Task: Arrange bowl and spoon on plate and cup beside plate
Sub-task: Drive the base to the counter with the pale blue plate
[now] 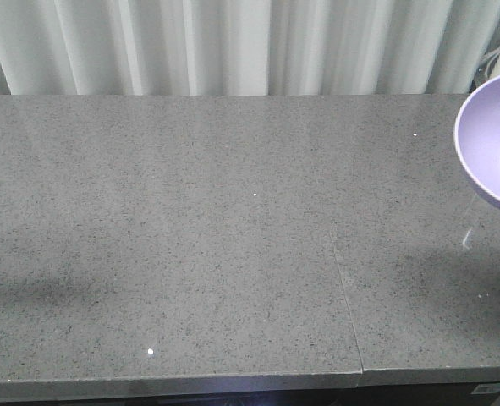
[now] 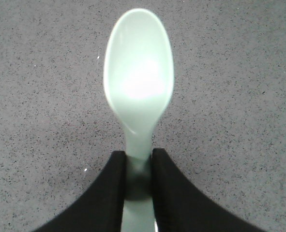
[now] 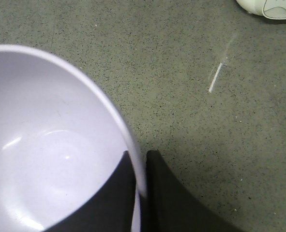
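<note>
My left end effector (image 2: 138,159) is clenched on the spoon (image 2: 139,77). Its two black fingers (image 2: 104,203) press the handle from either side just below the neck. The oval scoop points straight away from the wrist camera with its hollow side facing up. It hangs over bare grey speckled tabletop (image 2: 239,96), clear of the surface.

My right end effector (image 3: 140,162) is closed on the bowl (image 3: 51,145), pinching its wall at the rim. One finger sits inside the lavender hollow and the other finger (image 3: 172,203) outside, with the thin pale edge running between them. The bowl fills the left half of the right wrist view.

In the front view the bowl (image 1: 495,144) shows at the far right edge, cut off by the frame. It is tilted so its open mouth faces the camera. A soft shadow lies on the tabletop (image 1: 190,237) below it. The bowl is held up off the surface.

Further out, a seam (image 1: 347,288) runs from the front edge across the stone. A white object (image 3: 273,7) sits at the far right corner, only partly in view. A pale pleated curtain (image 1: 233,42) hangs behind the tabletop
</note>
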